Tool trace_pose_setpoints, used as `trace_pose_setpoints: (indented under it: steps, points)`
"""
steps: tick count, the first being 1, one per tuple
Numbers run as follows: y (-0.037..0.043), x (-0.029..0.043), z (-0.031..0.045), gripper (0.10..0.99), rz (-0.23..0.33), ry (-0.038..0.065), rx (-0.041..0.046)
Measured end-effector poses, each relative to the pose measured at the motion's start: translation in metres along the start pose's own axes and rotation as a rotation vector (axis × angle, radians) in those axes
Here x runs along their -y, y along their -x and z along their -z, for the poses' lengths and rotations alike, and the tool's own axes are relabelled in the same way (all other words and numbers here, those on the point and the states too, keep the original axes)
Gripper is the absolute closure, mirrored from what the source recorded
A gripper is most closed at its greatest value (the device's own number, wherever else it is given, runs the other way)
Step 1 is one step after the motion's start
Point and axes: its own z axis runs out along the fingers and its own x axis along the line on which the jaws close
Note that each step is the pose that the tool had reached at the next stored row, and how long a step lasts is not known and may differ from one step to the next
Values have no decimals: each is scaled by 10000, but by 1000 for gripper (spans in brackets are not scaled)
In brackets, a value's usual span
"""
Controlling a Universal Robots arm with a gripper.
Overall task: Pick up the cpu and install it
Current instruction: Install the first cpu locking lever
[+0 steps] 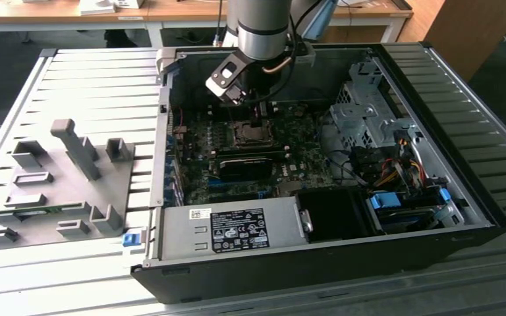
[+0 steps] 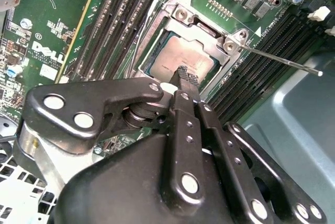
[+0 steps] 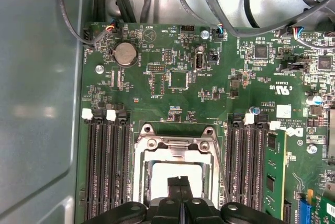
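Observation:
The cpu [image 2: 178, 56], a silvery square chip, lies flat inside the dark socket with its metal frame [image 2: 180, 12] on the green motherboard. In the first wrist view the cpu [image 3: 159, 179] shows pale inside that frame [image 3: 175, 141]. My gripper [image 2: 186, 75] hangs just over the chip's edge, its two black fingers pressed together with nothing between them; whether the tips touch the chip I cannot tell. From the exterior view the gripper [image 1: 255, 120] reaches down into the open computer case above the socket [image 1: 251, 135]. The socket's thin lever [image 2: 282, 62] sticks out sideways.
Black memory slots [image 3: 107, 166] flank the socket, with a green memory stick [image 3: 272, 169] in one. A drive cage [image 1: 367, 112], cables [image 1: 394, 168] and a power supply [image 1: 231, 230] fill the case. A grey tray [image 1: 60, 191] with upright holders lies on the exterior view's left.

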Motion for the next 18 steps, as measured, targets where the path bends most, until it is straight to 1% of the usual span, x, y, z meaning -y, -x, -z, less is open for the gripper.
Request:
trace_pose_setpoints:
  steps: [6,9,13,18]
  points:
    - [0,0,21,980,0,0,0]
    - [-1,-1,47,980,-3,-1,2]
    - [-2,-3,91,980,-3,-1,1]
    - [-5,-5,187,980,-3,-1,1]
